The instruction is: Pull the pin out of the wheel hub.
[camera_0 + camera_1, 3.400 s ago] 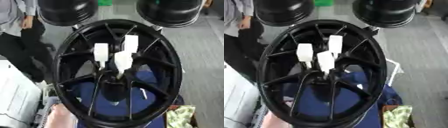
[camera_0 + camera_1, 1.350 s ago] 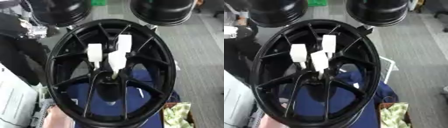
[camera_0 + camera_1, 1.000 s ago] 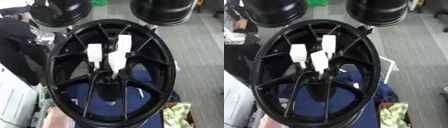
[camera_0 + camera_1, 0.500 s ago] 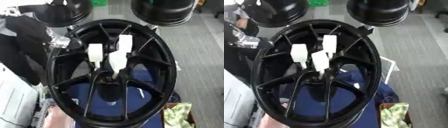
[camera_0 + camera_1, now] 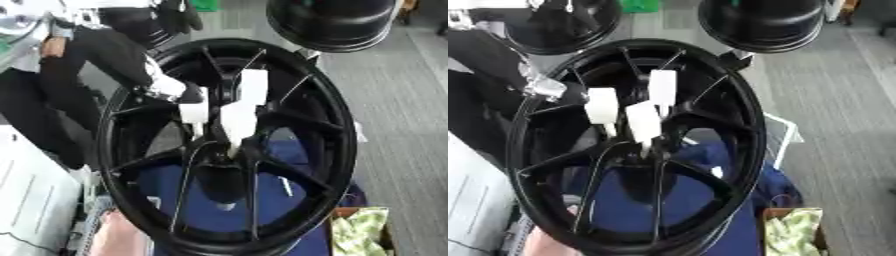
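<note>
While the black wheel hub [image 5: 227,150] fills most of the view, lying flat with its spoked face up, two more black wheels sit behind it: one at top right [image 5: 332,22], one at top left [image 5: 562,25]. Grey floor [image 5: 402,125] runs down the right side. A blue cloth [image 5: 219,200] shows through the lower spokes, behind the hub. A pale grey box [image 5: 31,200] is at lower left, just beside the rim.

Left arm [image 5: 105,50] comes in from the upper left, black, and crosses in front of the rim's upper-left arc, covering part of it. The left robot hand [image 5: 171,90] shows a dark fingertip just beside the left pin; can't tell if it's wide or narrow, but it isn't holding anything. Right robot hand is out of both views.

A green-patterned bundle [image 5: 359,232] sits at lower right, a white frame [image 5: 785,135] pokes out past the rim's right edge.

Three white pins stick out of the hub centre: left pin [image 5: 193,112], top pin [image 5: 253,87], middle pin [image 5: 237,120]. Spokes close around their bases.
</note>
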### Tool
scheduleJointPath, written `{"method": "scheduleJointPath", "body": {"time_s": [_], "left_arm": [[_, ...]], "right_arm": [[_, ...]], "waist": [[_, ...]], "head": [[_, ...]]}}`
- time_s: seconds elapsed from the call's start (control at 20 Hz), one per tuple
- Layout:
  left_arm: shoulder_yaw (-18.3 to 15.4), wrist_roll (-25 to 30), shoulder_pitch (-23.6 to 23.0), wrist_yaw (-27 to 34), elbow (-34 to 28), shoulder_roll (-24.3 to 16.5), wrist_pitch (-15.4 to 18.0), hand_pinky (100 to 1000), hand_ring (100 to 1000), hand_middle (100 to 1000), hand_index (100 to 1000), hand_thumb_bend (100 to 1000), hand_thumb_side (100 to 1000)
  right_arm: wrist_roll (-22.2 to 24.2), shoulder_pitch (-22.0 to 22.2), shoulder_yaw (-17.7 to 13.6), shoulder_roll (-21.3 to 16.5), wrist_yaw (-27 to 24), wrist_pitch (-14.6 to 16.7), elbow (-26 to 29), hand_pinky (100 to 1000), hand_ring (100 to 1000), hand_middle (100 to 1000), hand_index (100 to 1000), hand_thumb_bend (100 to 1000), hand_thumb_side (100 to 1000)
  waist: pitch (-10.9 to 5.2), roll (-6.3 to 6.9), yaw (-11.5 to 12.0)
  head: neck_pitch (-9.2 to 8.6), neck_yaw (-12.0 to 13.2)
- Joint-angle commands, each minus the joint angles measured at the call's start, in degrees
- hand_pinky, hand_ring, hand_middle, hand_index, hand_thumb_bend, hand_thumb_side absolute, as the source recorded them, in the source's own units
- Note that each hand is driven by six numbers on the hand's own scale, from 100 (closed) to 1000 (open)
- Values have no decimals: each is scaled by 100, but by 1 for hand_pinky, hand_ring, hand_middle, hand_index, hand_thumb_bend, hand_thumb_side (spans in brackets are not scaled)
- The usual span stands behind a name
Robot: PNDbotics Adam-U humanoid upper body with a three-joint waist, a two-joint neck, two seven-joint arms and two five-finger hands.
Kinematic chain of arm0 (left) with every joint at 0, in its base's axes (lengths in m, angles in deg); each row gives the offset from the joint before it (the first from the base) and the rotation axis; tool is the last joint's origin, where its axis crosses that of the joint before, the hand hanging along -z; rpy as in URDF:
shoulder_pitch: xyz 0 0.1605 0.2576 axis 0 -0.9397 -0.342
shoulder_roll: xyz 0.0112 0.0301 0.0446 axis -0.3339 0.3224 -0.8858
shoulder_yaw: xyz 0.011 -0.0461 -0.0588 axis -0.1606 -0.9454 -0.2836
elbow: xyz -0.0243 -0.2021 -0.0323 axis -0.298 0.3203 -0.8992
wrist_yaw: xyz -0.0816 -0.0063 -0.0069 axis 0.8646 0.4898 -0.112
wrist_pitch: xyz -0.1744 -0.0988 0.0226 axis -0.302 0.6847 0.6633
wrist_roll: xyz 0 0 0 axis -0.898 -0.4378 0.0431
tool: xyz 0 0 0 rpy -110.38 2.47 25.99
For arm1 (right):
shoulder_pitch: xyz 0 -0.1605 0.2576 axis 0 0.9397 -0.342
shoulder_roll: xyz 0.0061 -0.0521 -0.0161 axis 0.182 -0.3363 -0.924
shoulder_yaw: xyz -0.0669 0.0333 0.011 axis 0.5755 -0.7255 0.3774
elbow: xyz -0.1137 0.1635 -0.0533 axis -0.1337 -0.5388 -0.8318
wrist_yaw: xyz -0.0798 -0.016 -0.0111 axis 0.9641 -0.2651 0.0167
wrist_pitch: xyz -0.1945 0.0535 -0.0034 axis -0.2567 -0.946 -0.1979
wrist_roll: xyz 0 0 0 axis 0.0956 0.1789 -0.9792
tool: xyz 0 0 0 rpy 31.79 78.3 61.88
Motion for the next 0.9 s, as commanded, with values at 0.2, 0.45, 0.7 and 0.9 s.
{"method": "scheduleJointPath", "body": {"time_s": [0.2, 0.45, 0.7, 0.9], "left_arm": [[91, 416, 128, -90, 112, 61, -357, 808, 824, 791, 897, 645, 552], [222, 636, 115, -383, 302, 164, -458, 808, 817, 777, 876, 662, 443], [279, 680, 54, -789, 659, 334, -441, 818, 827, 791, 882, 622, 463], [352, 696, 3, -819, 1033, 545, -375, 815, 826, 791, 872, 619, 478]], "right_arm": [[-22, -50, -43, -110, -1, 7, -14, 887, 747, 783, 841, 100, 526], [-6, -44, -6, -86, -24, 10, -38, 887, 746, 782, 841, 100, 526], [11, -35, 21, -75, -40, 9, -64, 887, 745, 781, 840, 100, 526], [6, -51, 31, -44, -54, 14, -75, 888, 744, 781, 840, 100, 522]], "waist": [[-119, 66, -7], [-117, 74, -14], [-100, 77, -31], [-68, 77, -64]], "head": [[-55, 23], [-49, 30], [-47, 40], [-69, 79]]}}
